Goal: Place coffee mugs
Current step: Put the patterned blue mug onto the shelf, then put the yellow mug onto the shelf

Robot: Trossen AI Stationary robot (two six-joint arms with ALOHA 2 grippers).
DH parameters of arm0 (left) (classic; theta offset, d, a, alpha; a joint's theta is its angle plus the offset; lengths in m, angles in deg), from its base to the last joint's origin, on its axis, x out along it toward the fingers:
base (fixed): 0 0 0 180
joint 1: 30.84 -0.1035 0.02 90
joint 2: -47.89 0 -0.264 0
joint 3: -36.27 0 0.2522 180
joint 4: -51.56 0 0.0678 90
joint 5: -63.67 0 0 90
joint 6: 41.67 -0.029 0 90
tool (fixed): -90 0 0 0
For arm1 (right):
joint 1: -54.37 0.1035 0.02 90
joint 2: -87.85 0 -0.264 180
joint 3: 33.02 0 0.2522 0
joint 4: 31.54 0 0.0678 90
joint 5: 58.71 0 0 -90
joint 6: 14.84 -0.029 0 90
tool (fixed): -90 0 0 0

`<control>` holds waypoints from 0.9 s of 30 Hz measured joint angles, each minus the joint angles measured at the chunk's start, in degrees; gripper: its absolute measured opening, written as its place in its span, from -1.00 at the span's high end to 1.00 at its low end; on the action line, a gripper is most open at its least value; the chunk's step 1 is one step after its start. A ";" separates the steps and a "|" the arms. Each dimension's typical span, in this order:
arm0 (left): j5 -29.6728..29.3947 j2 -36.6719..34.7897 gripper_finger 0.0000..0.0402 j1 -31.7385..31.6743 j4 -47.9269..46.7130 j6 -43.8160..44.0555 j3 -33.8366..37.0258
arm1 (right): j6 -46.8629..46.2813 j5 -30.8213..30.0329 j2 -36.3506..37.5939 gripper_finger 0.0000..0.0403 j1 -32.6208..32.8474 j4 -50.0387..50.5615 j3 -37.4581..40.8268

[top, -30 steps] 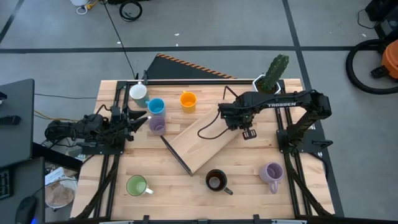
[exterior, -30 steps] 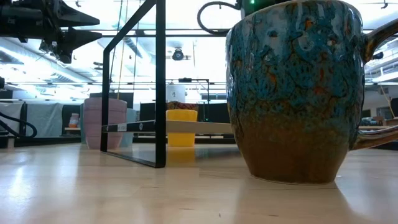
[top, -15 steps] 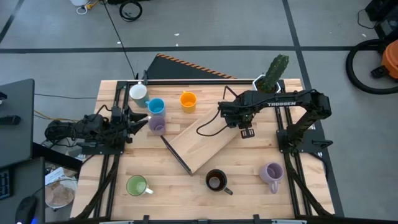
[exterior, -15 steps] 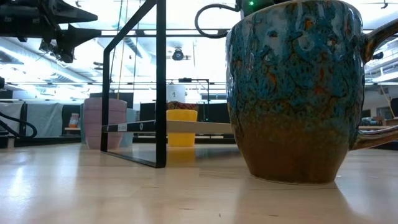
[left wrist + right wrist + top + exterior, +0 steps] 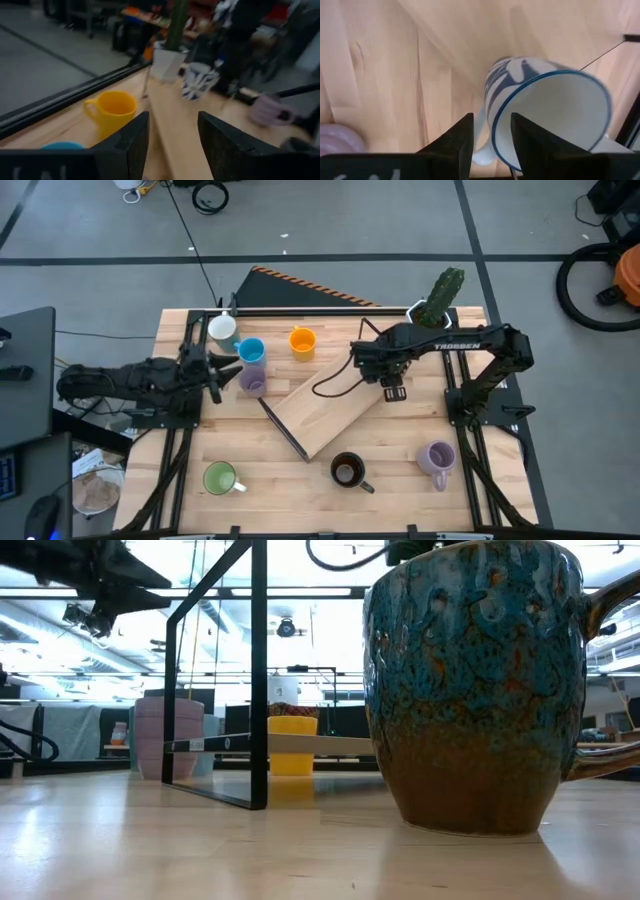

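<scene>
A white mug with blue pattern (image 5: 545,110) lies tilted on the upper end of the sloping wooden board (image 5: 325,410), seen also in the left wrist view (image 5: 197,80). My right gripper (image 5: 492,145) points down over it, open, one finger above the mug's mouth and one outside its wall by the handle (image 5: 479,150). In the high view this gripper (image 5: 392,387) hides the mug. My left gripper (image 5: 172,145) is open and holds nothing; it hovers near the lilac mug (image 5: 253,380) at the table's left (image 5: 217,372).
White (image 5: 222,328), blue (image 5: 251,351) and orange (image 5: 302,340) mugs stand at the far left. Green (image 5: 220,478), dark brown (image 5: 347,470) and purple (image 5: 437,458) mugs stand near the front edge. A cactus pot (image 5: 438,300) stands far right. A black frame (image 5: 255,670) props the board.
My right gripper has risen a little above the board. My left gripper has tipped upward toward level, staying beside the lilac mug.
</scene>
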 joint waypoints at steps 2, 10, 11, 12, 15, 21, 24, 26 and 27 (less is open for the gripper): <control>0.38 4.02 0.19 -1.96 -2.68 -0.01 -3.17 | -0.36 0.02 0.63 0.32 0.07 -0.09 -1.09; 13.97 19.68 0.35 -14.41 -8.93 -4.59 -13.02 | -7.99 -0.02 7.36 0.32 1.85 -3.27 -2.84; 16.22 21.73 0.36 -16.26 -8.84 -5.59 -13.91 | -9.54 -0.15 8.31 0.32 2.47 -4.48 -2.84; 18.36 23.68 0.37 -18.07 -8.93 -6.59 -14.75 | -10.93 -0.43 9.26 0.32 3.28 -5.58 -2.84; 24.71 29.73 0.37 -23.61 -8.74 -9.43 -17.56 | -15.00 -3.04 11.97 0.32 6.30 -8.51 -2.84; 36.39 42.15 0.38 -32.46 -9.53 -16.57 -22.89 | -19.84 -10.63 15.13 0.32 13.46 -13.49 -1.64; 36.62 48.16 0.38 -34.77 -10.53 -21.58 -26.38 | -20.93 -14.60 16.72 0.32 16.41 -17.96 2.62; 35.17 51.72 0.38 -35.69 -10.84 -24.41 -28.91 | -20.86 -15.88 17.77 0.32 17.86 -21.75 6.38; 34.59 53.26 0.38 -35.97 -11.14 -25.92 -30.35 | -20.68 -16.27 18.32 0.32 18.46 -23.49 8.11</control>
